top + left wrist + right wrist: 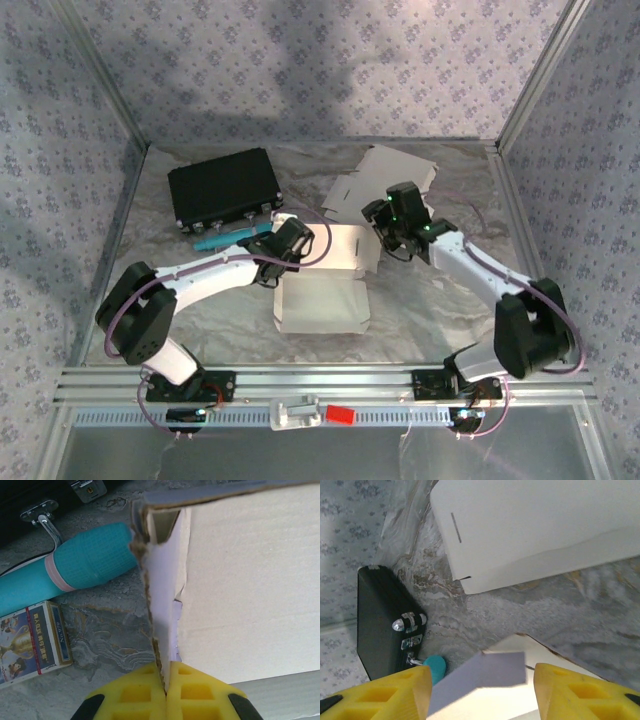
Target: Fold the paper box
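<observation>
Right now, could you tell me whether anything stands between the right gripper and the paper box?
Nothing visible does. The right gripper is open just short of the paper box, with a grey flap showing beyond its fingers. The left gripper is shut on the box's wall. The black case lies off to the side.

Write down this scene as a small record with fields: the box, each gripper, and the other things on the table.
box: white paper box, mid-table, partly folded, open on top
left arm: left gripper shut on a wall edge of the box
right arm: right gripper open, fingers still short of the box
behind box: flat cardboard sheet
back left: black case, closed
beside case: teal cylinder, lying by the box corner
near cylinder: card pack, lying flat
</observation>
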